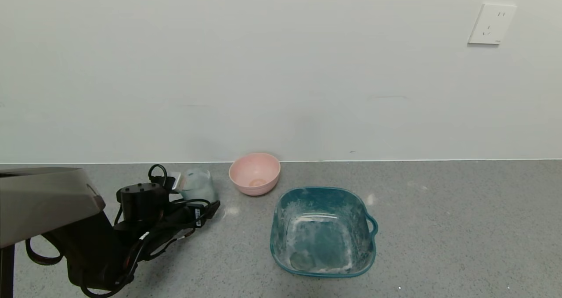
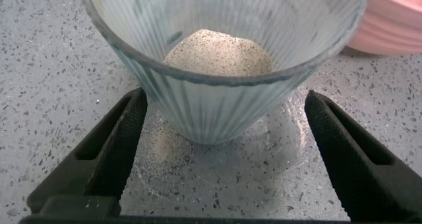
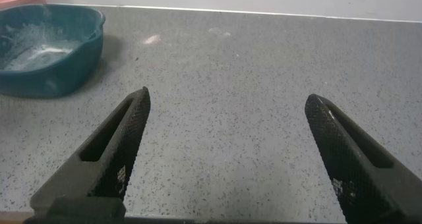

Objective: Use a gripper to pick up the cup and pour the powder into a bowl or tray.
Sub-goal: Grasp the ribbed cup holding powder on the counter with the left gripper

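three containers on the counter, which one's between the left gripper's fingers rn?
The ribbed cup holding powder, standing between the open left gripper fingers. The pink bowl and teal basin sit farther off, ungripped.

No text, brand, number or sign can be read anywhere. The wall socket (image 1: 491,23) has a tiny mark at its lower corner, but it is too small to read. The objects on the tabletop carry no labels.

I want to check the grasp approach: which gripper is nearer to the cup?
The left. The left gripper is open with its fingers on either side of the cup. The right gripper hangs open over bare counter, to the right of the teal basin.
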You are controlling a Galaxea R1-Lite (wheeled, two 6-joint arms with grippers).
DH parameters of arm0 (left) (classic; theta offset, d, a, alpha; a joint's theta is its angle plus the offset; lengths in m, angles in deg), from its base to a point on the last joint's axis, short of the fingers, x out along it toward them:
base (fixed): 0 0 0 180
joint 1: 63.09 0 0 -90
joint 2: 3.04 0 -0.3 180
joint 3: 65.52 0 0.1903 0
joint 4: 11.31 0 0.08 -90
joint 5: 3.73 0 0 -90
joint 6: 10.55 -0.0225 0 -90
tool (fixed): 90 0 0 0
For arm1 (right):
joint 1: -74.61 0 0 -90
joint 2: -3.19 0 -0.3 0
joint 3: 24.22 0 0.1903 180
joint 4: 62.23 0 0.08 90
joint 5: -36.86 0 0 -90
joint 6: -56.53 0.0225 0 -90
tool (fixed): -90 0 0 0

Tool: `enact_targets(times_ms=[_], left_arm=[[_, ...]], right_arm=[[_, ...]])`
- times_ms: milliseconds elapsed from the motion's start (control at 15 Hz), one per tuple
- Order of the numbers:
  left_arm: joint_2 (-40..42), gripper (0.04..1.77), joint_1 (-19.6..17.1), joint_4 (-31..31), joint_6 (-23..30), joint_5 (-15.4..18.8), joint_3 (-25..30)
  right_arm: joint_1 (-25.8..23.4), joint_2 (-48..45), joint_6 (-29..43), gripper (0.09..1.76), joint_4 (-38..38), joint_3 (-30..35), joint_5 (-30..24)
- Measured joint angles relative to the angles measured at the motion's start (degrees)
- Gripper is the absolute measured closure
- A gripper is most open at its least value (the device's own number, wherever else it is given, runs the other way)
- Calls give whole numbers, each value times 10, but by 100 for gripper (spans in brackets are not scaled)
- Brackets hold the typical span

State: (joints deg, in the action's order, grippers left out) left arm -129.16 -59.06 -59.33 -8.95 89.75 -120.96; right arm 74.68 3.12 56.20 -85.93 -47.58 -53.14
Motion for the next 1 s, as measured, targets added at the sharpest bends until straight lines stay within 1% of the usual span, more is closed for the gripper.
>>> enact_targets(times_ms=[67,267,333,1000], left_arm=[[-3,9,0,-8,0,0,-1],[-21,9,1,-74,0,-10,0],[-27,9,1,-83,0,-13,2],[-47,9,2,-96,-1,-18,-6]], right_arm=[[0,0,0,14,0,0,0],[0,0,0,14,0,0,0],[0,0,0,14,0,0,0],[0,0,0,14,0,0,0]])
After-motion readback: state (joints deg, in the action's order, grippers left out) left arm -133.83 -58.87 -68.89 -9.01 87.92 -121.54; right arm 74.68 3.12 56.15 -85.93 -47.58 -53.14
